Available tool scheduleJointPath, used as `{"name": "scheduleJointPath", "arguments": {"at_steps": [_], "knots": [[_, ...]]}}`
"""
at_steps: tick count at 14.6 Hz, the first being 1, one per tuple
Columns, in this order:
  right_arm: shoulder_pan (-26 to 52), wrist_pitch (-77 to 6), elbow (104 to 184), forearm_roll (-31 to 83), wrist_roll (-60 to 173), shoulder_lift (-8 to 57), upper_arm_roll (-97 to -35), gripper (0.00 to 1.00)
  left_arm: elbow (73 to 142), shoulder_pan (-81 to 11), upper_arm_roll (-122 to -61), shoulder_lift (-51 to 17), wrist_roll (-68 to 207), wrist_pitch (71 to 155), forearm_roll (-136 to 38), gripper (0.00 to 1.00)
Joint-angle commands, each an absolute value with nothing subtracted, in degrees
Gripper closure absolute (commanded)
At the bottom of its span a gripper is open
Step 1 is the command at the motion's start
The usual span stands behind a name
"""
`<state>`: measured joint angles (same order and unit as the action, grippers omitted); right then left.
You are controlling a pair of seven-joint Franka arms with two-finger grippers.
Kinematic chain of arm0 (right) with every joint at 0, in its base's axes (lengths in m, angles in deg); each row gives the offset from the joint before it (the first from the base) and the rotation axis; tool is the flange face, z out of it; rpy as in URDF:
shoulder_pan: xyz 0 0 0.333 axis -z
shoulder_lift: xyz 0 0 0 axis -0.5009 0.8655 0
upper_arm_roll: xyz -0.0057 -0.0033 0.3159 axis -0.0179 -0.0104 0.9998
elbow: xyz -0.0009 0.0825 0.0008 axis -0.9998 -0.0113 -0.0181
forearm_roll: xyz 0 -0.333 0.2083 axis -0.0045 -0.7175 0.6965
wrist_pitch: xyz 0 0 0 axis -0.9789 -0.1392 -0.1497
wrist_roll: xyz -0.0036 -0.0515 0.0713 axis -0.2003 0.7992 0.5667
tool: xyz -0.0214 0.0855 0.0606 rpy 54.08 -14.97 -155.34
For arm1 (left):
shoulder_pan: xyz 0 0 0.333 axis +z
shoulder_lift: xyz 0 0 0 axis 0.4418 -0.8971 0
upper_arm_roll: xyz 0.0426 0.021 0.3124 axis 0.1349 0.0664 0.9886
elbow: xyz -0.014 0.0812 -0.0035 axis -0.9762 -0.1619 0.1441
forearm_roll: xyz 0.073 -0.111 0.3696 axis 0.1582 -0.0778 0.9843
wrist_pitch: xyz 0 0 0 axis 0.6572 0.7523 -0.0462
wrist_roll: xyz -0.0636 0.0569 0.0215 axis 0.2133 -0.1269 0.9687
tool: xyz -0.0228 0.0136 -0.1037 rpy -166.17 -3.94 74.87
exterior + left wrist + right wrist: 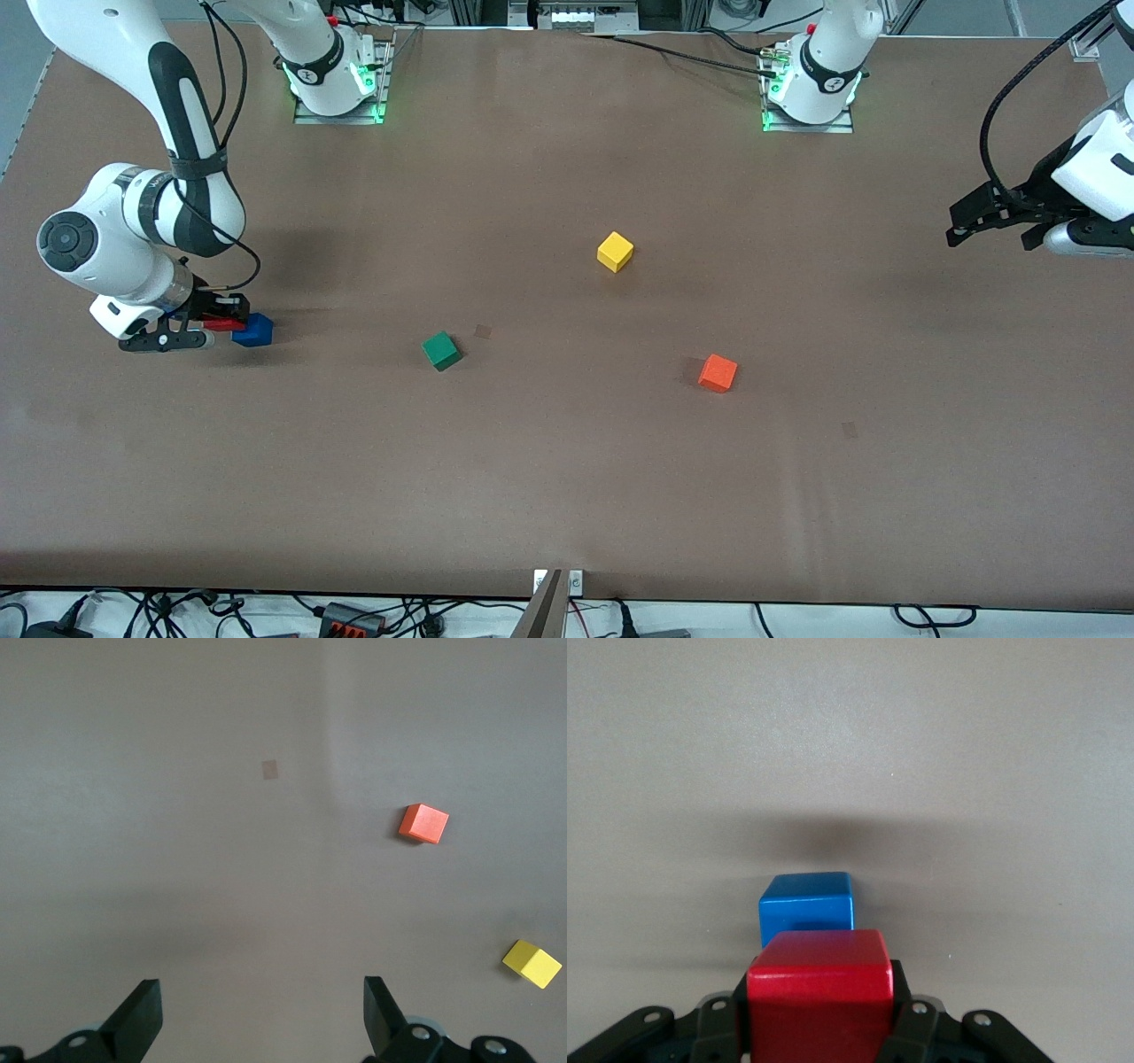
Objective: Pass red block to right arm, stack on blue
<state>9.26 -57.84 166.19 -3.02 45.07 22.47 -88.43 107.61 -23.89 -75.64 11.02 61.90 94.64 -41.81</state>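
Note:
My right gripper (223,324) is shut on the red block (221,325) at the right arm's end of the table, low beside the blue cube (254,330). In the right wrist view the red block (819,992) sits between the jaws, with the blue cube (807,908) on the table just past it and partly hidden by it. My left gripper (957,230) is open and empty, held up over the left arm's end of the table; its fingertips (142,1014) show in the left wrist view above bare table.
A green cube (441,350) lies near the table's middle. A yellow cube (615,252) lies farther from the front camera, and an orange-red cube (718,373) lies toward the left arm's end. Both also show in the left wrist view: orange-red (423,823), yellow (532,963).

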Motion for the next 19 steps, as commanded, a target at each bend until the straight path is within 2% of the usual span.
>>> {"name": "scheduleJointPath", "arguments": {"at_steps": [1, 19], "knots": [[8.6, -58.9, 167.7, -1.7, 45.8, 21.7, -88.5, 1.0, 106.9, -23.8, -75.9, 11.2, 62.8, 93.8, -42.1, 0.0], [8.3, -61.6, 167.4, -0.2, 45.7, 24.0, -87.8, 1.0, 104.3, -24.6, -77.9, 10.0, 63.0, 92.1, -41.8, 0.0]]}}
